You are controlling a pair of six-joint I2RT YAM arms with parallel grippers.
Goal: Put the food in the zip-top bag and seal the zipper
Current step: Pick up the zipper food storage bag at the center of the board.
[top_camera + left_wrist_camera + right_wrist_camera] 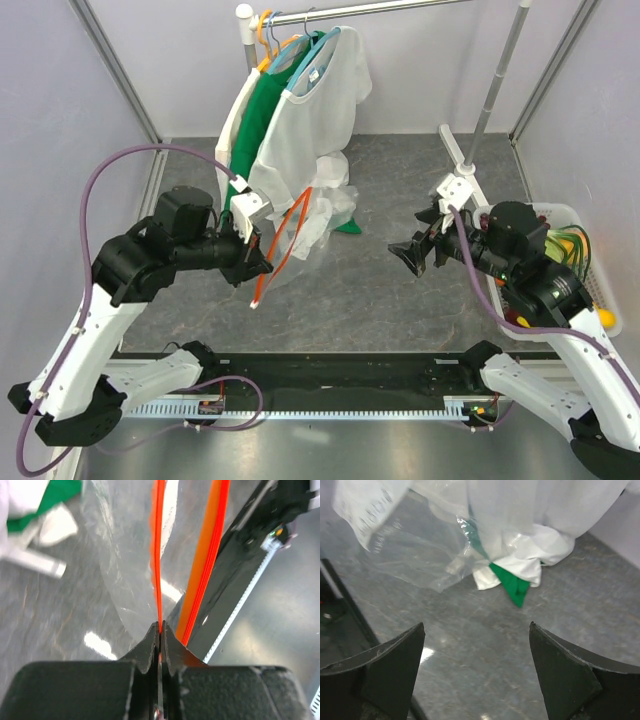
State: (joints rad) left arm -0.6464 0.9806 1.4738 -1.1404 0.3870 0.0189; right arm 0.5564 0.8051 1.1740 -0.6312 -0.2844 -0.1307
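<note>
Two grippers: left gripper [262, 262] clamped on one strip of the zipper [158, 555]; right gripper [408, 252] spread wide, holding nothing.
Zip-top bag [300, 225]: hanging from the left gripper over the counter [380, 290], long axis steep, mouth parted.
Food [572, 243]: in the white basket [560, 207], well right of the bag, beyond the right gripper.
Nearer arm for the food: right, by judgement; carry leftward to the bag.

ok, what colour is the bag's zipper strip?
The zipper strip is red-orange, clearest in the left wrist view.
</note>
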